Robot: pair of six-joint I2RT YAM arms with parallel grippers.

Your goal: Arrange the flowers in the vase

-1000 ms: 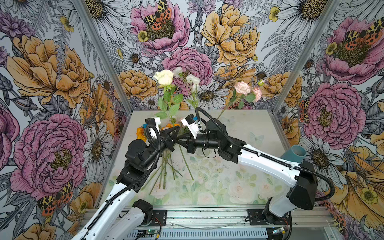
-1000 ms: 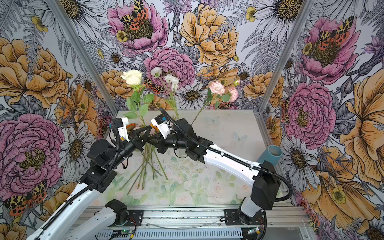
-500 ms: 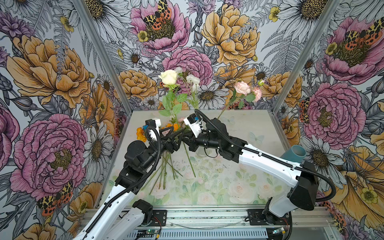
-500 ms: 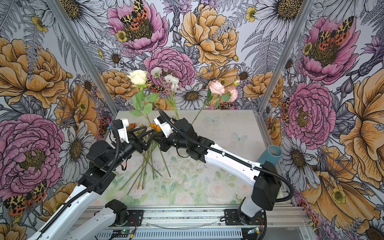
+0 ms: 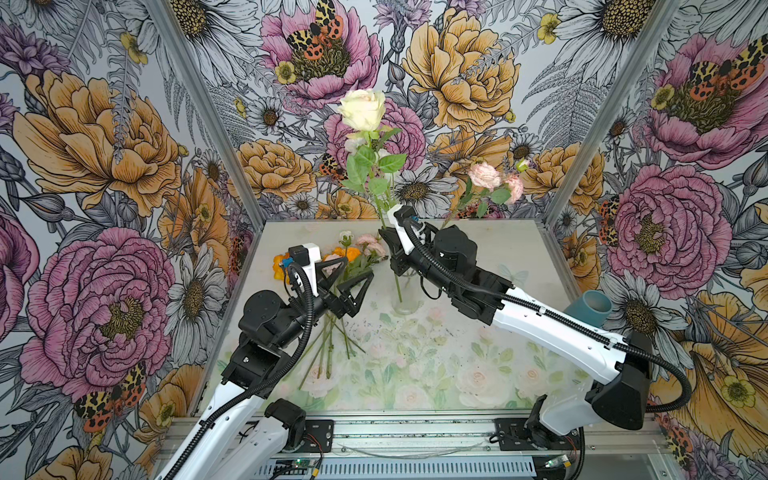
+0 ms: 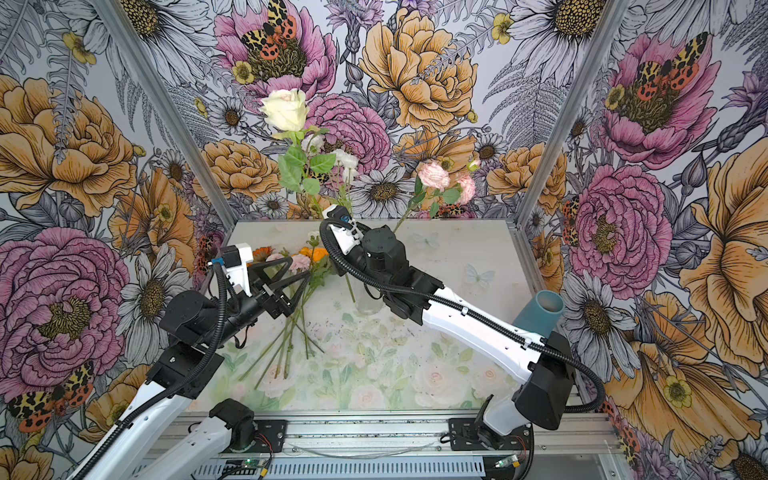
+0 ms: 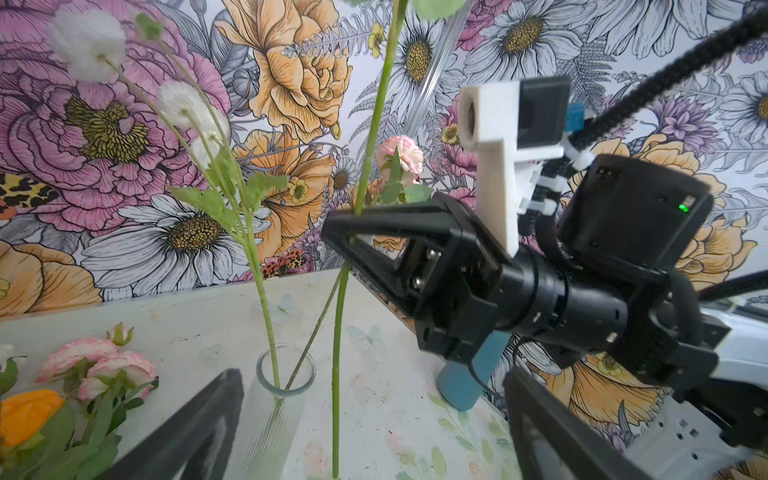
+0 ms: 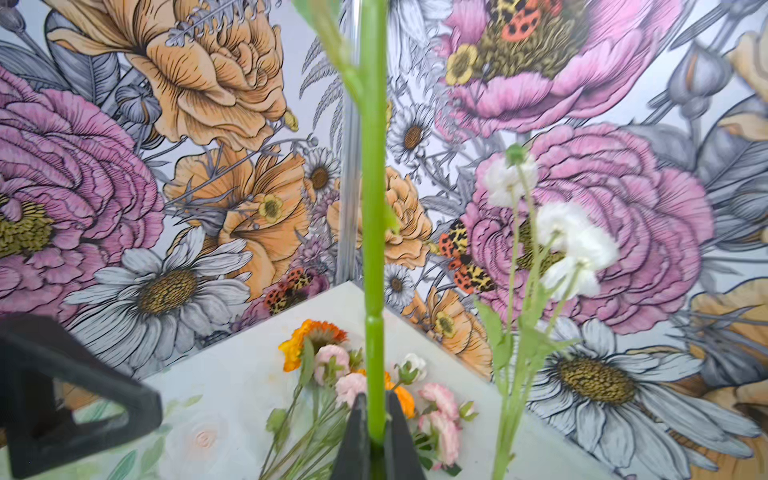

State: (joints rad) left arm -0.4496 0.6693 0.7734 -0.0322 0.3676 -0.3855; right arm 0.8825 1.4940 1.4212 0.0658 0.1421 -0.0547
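My right gripper [image 5: 385,240] [image 6: 332,226] [image 7: 345,237] [image 8: 376,419] is shut on the green stem [image 8: 373,208] of a cream-white rose [image 5: 360,109] [image 6: 286,109] and holds it upright. The stem's lower end [image 7: 336,395] hangs just beside the rim of the clear glass vase [image 5: 405,305] [image 6: 369,305] [image 7: 285,370], outside it. Two flowers stand in the vase, one with pink blooms [image 5: 484,176] [image 6: 434,174], one with white blooms [image 6: 345,158] [image 8: 573,245]. My left gripper [image 5: 356,268] [image 6: 300,268] [image 7: 374,374] is open and empty, left of the vase. Loose flowers [image 5: 353,253] [image 6: 307,257] [image 8: 345,374] lie beneath it.
A teal cylinder [image 5: 590,307] [image 6: 540,309] [image 7: 465,386] lies at the table's right edge behind my right arm. Flower-printed walls close in the back and both sides. The loose stems [image 5: 332,345] fan toward the front left.
My left gripper has opened and let go of the rose stem. My right gripper has carried the rose up and to the right, to the vase.
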